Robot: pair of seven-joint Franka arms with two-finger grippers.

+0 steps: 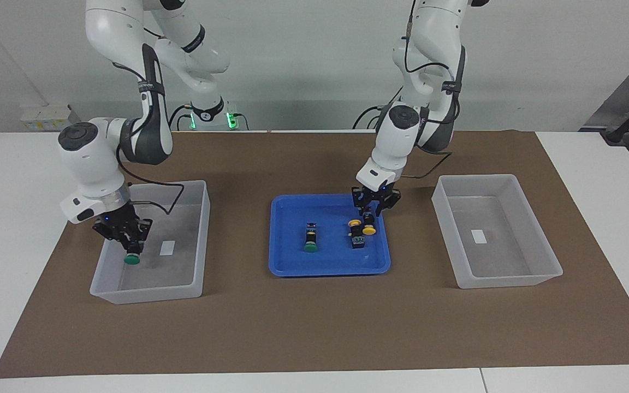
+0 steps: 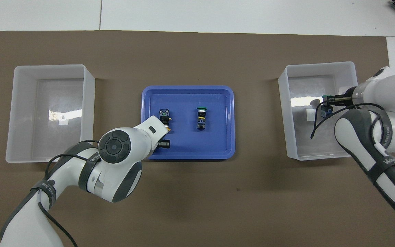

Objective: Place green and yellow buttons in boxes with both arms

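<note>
My right hand [image 1: 130, 246] hangs inside the box at the right arm's end of the bench [image 1: 150, 284], low over the floor of that box, clamped on a green-capped button [image 1: 132, 258] with its cap pointing away from the robots. Whether the button already touches the floor I cannot quite tell; it looks just clear of it. The button sits over the part of the box toward the outer wall, beside the small white label [image 1: 167, 248].

My left hand [image 1: 372, 210] is down over the blue tray [image 1: 292, 262] in the middle of the bench, at the tray's edge nearer to the robots. Its fingers stand apart, gripping nothing, just above the two yellow-capped buttons [image 1: 361, 226]. Those two lie side by side, touching or nearly so, in the part of the tray toward the left arm's end. From overhead my own wrist hides most of one of them.

The other green-capped button [image 1: 310, 238] lies on its side in the tray, well apart from the yellow pair, with its cap pointing away from the robots.

The box at the left arm's end of the bench [image 1: 511, 278] holds only its white label. Both boxes and the tray rest on the brown mat [image 1: 314, 327] that covers the bench.
</note>
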